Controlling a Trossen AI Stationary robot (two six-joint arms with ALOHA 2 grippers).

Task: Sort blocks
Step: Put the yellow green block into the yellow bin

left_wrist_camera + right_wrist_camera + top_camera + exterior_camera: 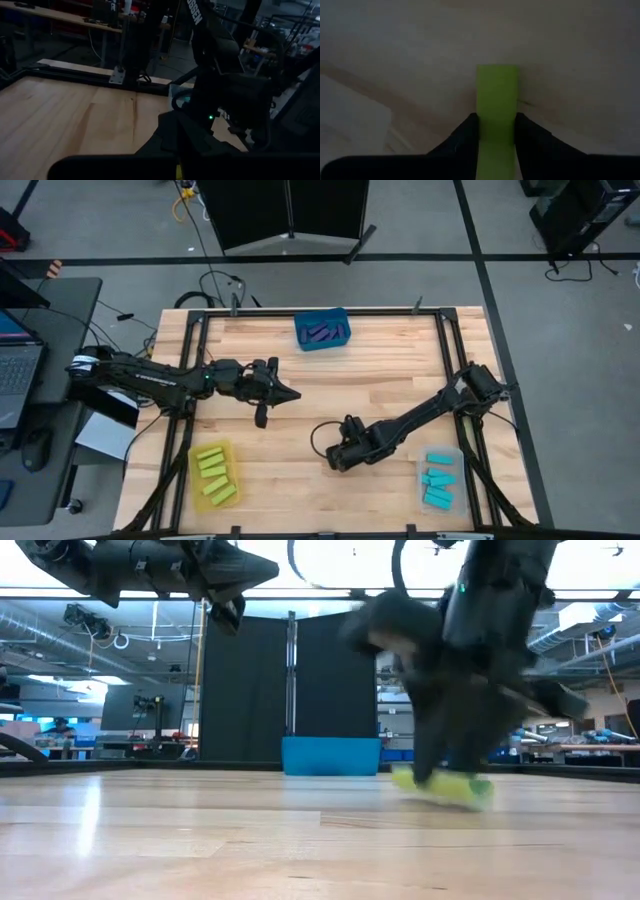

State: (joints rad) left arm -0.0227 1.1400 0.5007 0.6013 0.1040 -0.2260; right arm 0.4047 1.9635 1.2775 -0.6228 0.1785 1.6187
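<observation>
My right claw [496,131] grips the green block [497,95] at lower centre; I should lift straight, slowly.

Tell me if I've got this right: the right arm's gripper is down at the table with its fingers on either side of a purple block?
Not quite: the block is lime green, not purple. The right wrist view shows it between the right gripper's two dark fingers, and the low view shows the same green bar at the tabletop under that arm. The rest is right.
</observation>
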